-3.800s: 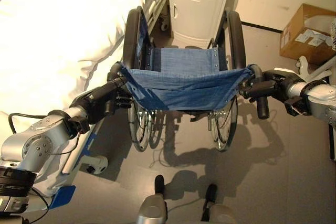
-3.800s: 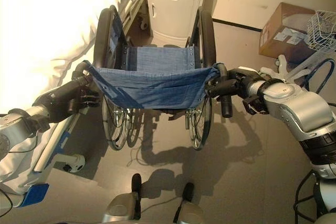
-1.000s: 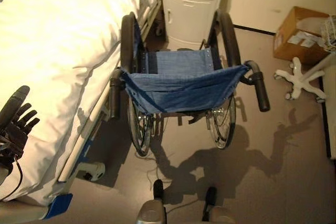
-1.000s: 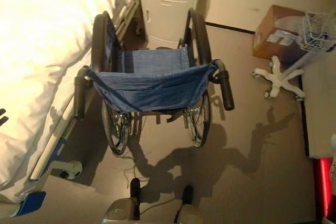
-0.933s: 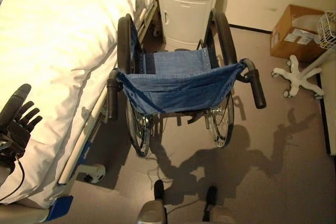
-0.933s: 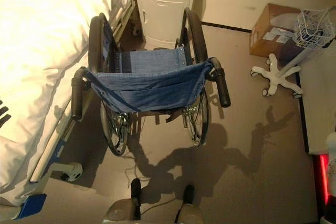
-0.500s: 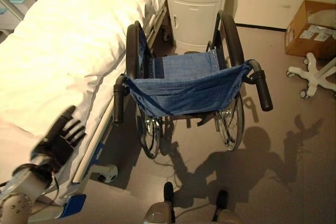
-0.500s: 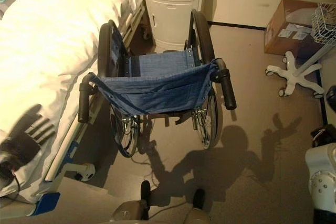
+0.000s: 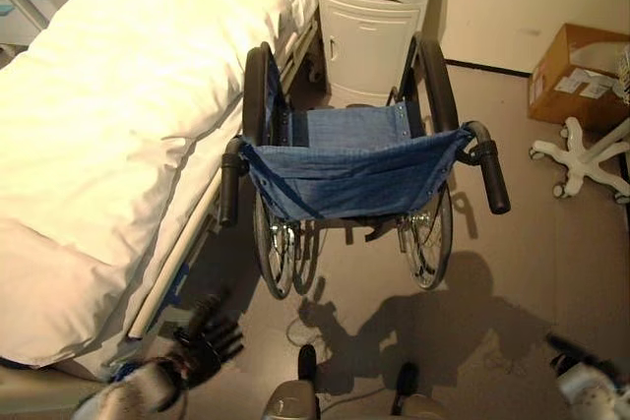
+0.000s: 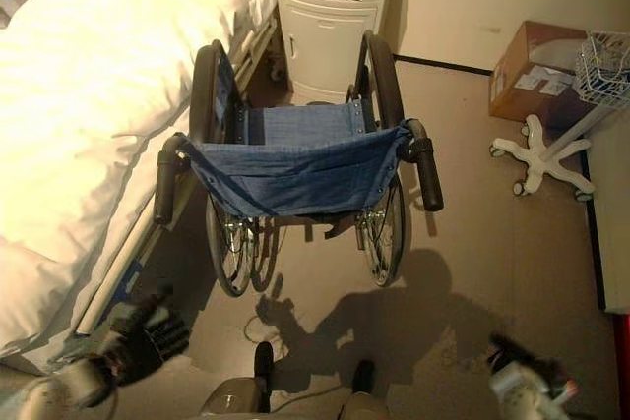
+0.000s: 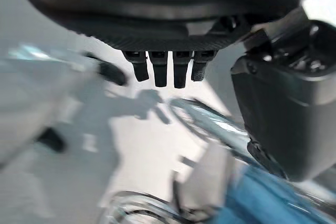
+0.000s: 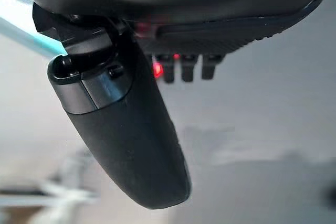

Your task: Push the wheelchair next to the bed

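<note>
Left hand (image 9: 205, 346) hanging low beside the bed (image 9: 108, 135), fingers spread, empty. Right hand (image 12: 131, 145) also low, fingers straight, clear of wheelchair (image 9: 354, 169).

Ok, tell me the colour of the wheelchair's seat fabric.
Blue, a denim-like cloth, on the wheelchair; it shows best in the left eye view.

left hand (image 11: 173, 30) | I am seeing its fingers (image 11: 160, 72) hanging straight, gripping nothing | thumb (image 11: 283, 103) standing beside them | blurred wheelchair (image 11: 210, 124) wheel rim showing past the fingertips | grey floor (image 11: 131, 145) lying beyond
</note>
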Controlling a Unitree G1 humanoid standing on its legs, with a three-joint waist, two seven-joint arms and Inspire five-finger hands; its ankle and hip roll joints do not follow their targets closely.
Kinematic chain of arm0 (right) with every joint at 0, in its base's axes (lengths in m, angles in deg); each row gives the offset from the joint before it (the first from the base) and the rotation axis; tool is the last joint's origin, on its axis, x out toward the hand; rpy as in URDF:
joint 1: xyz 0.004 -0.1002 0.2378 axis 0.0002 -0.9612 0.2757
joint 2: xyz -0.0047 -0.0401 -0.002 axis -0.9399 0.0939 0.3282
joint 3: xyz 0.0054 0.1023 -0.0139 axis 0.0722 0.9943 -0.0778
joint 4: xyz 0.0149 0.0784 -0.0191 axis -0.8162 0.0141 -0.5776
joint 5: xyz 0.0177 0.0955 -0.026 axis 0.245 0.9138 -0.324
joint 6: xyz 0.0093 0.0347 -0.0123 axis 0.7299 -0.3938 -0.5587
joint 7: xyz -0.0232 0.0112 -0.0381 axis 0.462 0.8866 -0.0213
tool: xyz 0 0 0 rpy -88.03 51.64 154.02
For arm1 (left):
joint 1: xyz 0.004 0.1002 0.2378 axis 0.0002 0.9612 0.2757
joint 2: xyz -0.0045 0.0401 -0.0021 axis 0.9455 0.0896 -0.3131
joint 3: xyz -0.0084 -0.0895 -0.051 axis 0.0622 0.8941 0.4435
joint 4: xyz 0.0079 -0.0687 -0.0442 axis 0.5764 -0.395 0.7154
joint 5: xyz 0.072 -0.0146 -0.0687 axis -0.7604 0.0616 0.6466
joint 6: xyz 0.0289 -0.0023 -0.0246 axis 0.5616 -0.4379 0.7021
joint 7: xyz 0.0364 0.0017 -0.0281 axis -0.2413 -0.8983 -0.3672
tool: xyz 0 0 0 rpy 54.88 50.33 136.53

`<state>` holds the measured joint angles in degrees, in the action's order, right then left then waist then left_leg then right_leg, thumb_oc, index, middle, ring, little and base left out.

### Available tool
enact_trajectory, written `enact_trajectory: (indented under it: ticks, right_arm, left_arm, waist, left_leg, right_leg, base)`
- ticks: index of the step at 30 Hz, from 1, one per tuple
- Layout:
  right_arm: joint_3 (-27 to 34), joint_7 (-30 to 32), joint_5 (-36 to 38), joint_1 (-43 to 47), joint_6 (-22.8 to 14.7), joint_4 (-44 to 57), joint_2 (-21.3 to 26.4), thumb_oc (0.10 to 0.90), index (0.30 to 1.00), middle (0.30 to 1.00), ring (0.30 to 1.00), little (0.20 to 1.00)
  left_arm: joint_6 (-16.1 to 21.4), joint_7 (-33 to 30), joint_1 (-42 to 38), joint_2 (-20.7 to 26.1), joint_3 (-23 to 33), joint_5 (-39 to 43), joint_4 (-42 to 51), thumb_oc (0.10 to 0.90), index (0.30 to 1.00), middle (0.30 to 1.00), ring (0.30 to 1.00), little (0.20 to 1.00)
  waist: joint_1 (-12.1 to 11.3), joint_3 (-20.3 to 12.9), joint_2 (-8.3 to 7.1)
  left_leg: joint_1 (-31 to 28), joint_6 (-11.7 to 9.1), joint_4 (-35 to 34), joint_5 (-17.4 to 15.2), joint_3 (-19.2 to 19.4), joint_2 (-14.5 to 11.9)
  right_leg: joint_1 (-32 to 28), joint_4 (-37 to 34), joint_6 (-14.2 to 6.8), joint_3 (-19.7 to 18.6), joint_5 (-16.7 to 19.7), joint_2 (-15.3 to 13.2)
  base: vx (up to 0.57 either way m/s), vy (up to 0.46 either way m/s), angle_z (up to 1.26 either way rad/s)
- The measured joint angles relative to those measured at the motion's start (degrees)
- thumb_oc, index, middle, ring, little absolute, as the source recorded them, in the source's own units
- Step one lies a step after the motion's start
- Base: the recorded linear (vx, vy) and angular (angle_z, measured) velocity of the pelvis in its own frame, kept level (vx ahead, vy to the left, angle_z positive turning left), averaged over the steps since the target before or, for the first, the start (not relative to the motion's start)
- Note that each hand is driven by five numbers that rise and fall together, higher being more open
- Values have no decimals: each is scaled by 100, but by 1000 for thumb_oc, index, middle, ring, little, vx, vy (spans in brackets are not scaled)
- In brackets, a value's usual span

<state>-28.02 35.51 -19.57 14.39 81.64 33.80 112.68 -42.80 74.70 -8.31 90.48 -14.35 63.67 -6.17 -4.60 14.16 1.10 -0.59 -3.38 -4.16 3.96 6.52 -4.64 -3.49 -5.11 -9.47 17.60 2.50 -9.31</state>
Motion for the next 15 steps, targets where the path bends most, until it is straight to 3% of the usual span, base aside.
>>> enact_trajectory:
  ticks: [2, 3, 7, 10, 12, 15]
  right_arm:
    - [-494, -145, -265, 48, 96, -240, -431, 800, 900, 900, 900, 900]
    - [-679, -223, -451, 135, 113, -436, -615, 800, 900, 900, 900, 900]
    - [-1030, -1014, -617, 285, 338, -1011, -965, 800, 900, 900, 900, 900]
    - [-1338, -2126, -1218, 327, 540, -1709, -1211, 800, 900, 900, 900, 900]
    - [-1557, -2733, -1617, 325, 544, -2164, -1339, 800, 900, 900, 900, 900]
    - [-1559, -3127, -1808, 327, 492, -2315, -1422, 800, 900, 900, 900, 900]
  left_arm:
    - [332, 114, -142, -671, -278, -398, -927, 800, 900, 900, 900, 900]
    - [714, 166, -183, -865, -341, -746, -1348, 800, 900, 900, 900, 900]
    - [1360, 211, -243, -1004, -418, -1265, -1989, 800, 900, 900, 900, 900]
    - [1934, 109, -288, -1180, -423, -1600, -2587, 800, 900, 900, 900, 900]
    - [2110, 5, -377, -1254, -433, -1830, -2974, 800, 900, 900, 900, 900]
    - [2126, -79, -442, -1290, -440, -1891, -3285, 800, 900, 900, 900, 900]
  waist:
    - [-3, -2, -3]
    - [-3, -17, -5]
    - [-52, -78, -15]
    - [-98, -272, -115]
    - [-111, -417, -216]
    - [-91, -505, -336]
  left_leg:
    - [-64, -4, -23, 1, -22, 0]
    - [-83, -16, -47, 11, -40, -5]
    - [-82, -23, -45, 16, -105, -11]
    - [-83, -22, -62, 17, -119, -9]
    - [-81, -21, -68, 18, -137, -11]
    - [-85, -23, -74, 19, -152, -10]
  right_leg:
    - [-69, -1, 8, 24, -18, 0]
    - [-81, -1, 12, 30, -20, 13]
    - [-113, 0, 23, 53, -28, 23]
    - [-115, 0, 19, 67, -41, 22]
    - [-126, 0, 23, 127, -60, 24]
    - [-142, 0, 26, 152, -67, 21]
  base:
    - [65, 8, 8]
    - [45, 4, 6]
    - [3, -1, 8]
    - [-3, -10, 1]
    - [-3, -23, 6]
    - [1, -5, 4]
